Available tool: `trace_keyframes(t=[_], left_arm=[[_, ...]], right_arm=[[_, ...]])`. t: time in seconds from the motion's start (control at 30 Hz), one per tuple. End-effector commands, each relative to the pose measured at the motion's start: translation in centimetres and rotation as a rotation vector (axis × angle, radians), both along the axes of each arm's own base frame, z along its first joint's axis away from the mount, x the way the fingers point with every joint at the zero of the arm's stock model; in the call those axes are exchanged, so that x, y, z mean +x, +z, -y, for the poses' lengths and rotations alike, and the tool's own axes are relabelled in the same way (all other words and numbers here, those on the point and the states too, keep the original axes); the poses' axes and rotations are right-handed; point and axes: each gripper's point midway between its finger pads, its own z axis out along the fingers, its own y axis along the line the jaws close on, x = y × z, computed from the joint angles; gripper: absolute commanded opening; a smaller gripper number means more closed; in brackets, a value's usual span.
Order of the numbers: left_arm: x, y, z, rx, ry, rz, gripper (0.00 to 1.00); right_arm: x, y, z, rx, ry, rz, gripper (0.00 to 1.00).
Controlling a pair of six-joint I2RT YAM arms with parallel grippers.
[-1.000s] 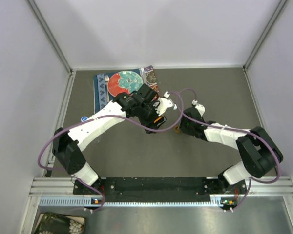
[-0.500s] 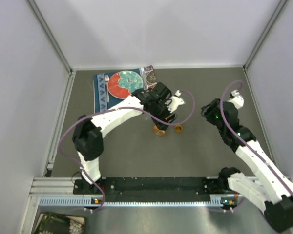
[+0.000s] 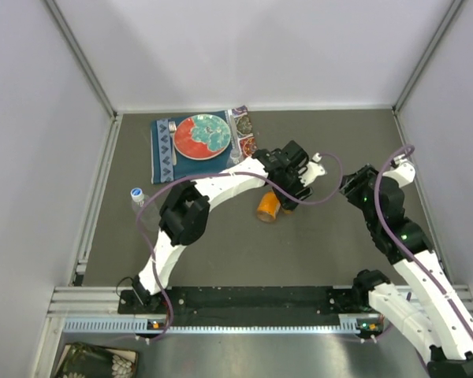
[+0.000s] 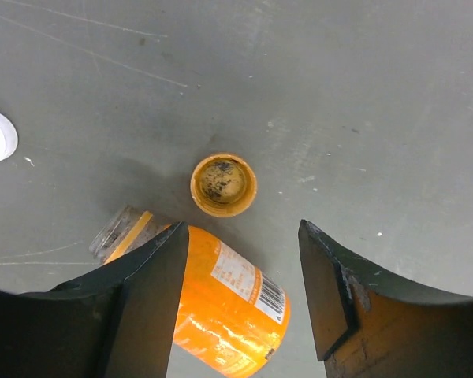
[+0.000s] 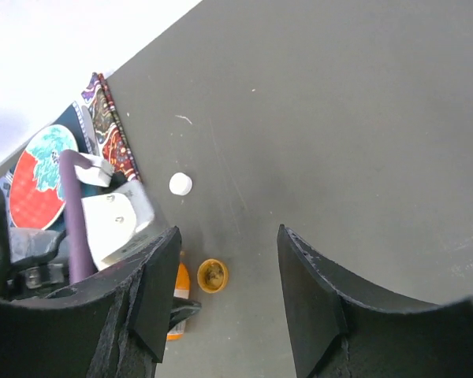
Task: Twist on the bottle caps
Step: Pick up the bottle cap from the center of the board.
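just past the spread left hand [image 4: 243, 236] lies the orange cap [image 4: 224, 184], upturned.

Even, soft light; faint shadows

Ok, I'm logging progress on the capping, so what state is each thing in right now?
Orange bottle: on its side, uncapped.
Orange cap: loose on the table, open side up.
White cap: loose on the table.
Clear bottle: far left, too small to tell if capped.
Left gripper: open, empty, above orange bottle and cap.
Right gripper: open, empty.
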Motion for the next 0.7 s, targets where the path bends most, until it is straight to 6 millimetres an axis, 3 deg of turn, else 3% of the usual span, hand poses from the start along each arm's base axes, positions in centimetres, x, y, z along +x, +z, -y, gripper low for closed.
trace_keyframes(t=[0.0, 0.27, 0.4, 0.67], left_arm=[[2.3, -0.2, 1.2, -0.019, 0.022, 0.090, 0.63], [4.3, -2.5, 1.2, 0.022, 0.051, 0.157, 0.60], [4.8, -3.3, 1.3, 0.035, 0.049, 0.176, 0.54], [4.5, -4.6, 0.9, 0.063, 0.035, 0.163, 0.49]], right_arm=[[-0.2, 1.4, 0.5, 0.004, -0.017, 0.046, 0.53], [-0.5, 1.3, 0.0, 0.022, 0.013, 0.063, 0.54], [-0.4, 0.8, -0.4, 0.031, 0.029, 0.057, 0.54], [-0.3, 0.0, -0.4, 0.032, 0.025, 0.046, 0.54]])
